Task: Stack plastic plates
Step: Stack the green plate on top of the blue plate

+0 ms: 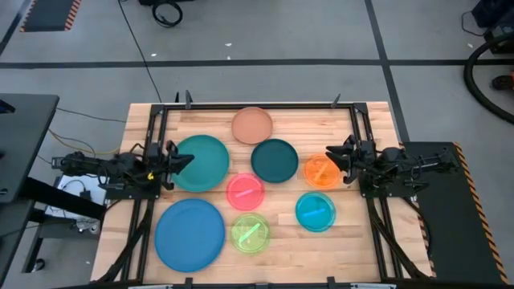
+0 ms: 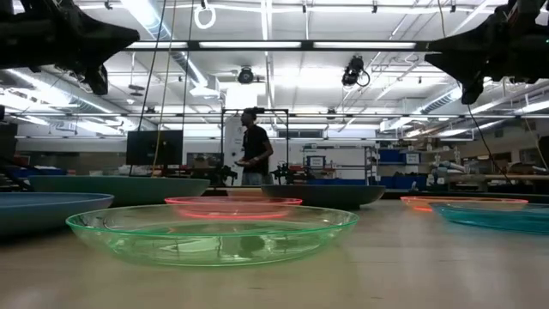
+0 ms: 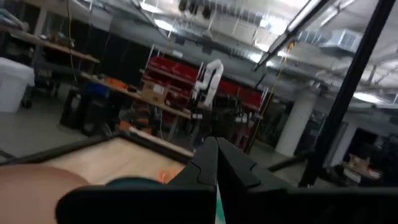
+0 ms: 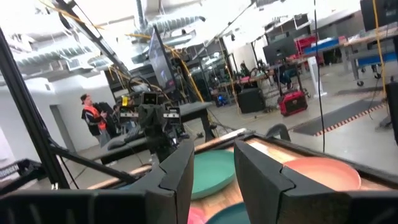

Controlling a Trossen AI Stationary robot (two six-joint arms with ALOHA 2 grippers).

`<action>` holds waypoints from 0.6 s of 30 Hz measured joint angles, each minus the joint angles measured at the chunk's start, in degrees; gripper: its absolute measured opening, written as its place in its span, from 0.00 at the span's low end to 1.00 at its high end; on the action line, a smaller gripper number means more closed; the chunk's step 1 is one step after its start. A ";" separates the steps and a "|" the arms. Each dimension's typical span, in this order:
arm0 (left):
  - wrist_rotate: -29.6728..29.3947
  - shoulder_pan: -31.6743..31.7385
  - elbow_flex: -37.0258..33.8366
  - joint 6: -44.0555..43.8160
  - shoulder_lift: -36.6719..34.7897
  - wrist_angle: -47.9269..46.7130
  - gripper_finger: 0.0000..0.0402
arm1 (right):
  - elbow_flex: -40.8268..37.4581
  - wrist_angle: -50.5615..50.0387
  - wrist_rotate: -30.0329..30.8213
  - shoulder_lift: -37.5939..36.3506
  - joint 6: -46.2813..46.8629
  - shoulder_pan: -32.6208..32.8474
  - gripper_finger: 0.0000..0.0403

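Eight round plates lie flat and apart on the wooden table: large teal (image 1: 201,162), large blue (image 1: 189,233), dark teal (image 1: 275,160), salmon (image 1: 252,124), and small clear pink (image 1: 245,191), green (image 1: 250,233), orange (image 1: 321,171) and cyan (image 1: 315,211). My left gripper (image 1: 186,160) hovers over the large teal plate's left part, its fingers shut (image 3: 216,163). My right gripper (image 1: 331,158) hovers over the orange plate's far right rim, open (image 4: 214,168). In the low view both arms hang high at the upper corners, touching nothing.
A black metal frame (image 1: 257,106) runs along the table's far edge and down both sides beside the arm bases. Bare wood shows at the near right corner (image 1: 361,257) and the far left (image 1: 201,120). A person (image 2: 255,148) stands in the room beyond the table.
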 joint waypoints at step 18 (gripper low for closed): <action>-5.81 0.00 10.37 7.84 16.06 0.77 0.02 | 0.02 9.98 0.19 6.28 0.90 -5.54 0.31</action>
